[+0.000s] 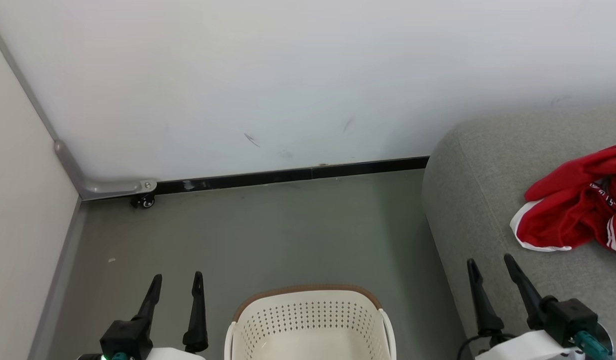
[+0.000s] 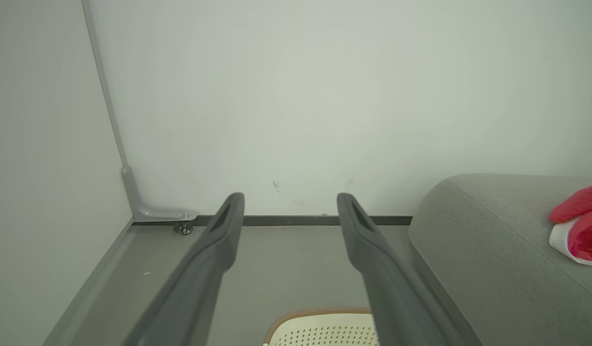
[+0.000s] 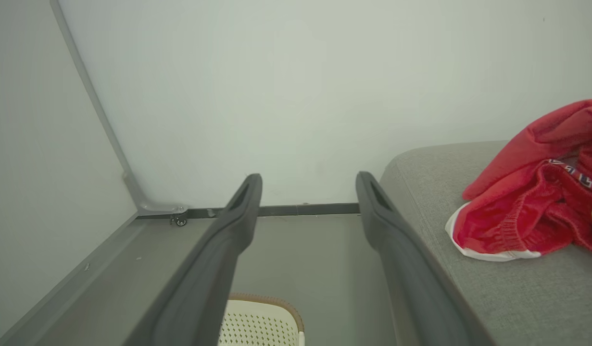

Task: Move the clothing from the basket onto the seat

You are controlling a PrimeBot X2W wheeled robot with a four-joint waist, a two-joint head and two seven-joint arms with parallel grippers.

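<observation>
The red clothing (image 1: 575, 205) lies crumpled on the grey seat (image 1: 488, 200) at the right, with a white band and white lettering showing; the pile (image 3: 531, 202) also appears in the right wrist view and its edge (image 2: 579, 226) in the left wrist view. The cream perforated basket (image 1: 310, 320) with a brown rim stands on the floor at bottom centre; the part of its inside that I see holds nothing. My left gripper (image 1: 177, 282) is open, left of the basket. My right gripper (image 1: 490, 265) is open above the seat's front edge, short of the clothing.
A white wall (image 1: 287, 75) with a dark baseboard (image 1: 287, 176) closes the back. A pale panel (image 1: 17, 200) stands on the left, with a grey bracket and small caster (image 1: 143, 200) at its foot. Grey floor (image 1: 262, 235) spreads between wall, basket and seat.
</observation>
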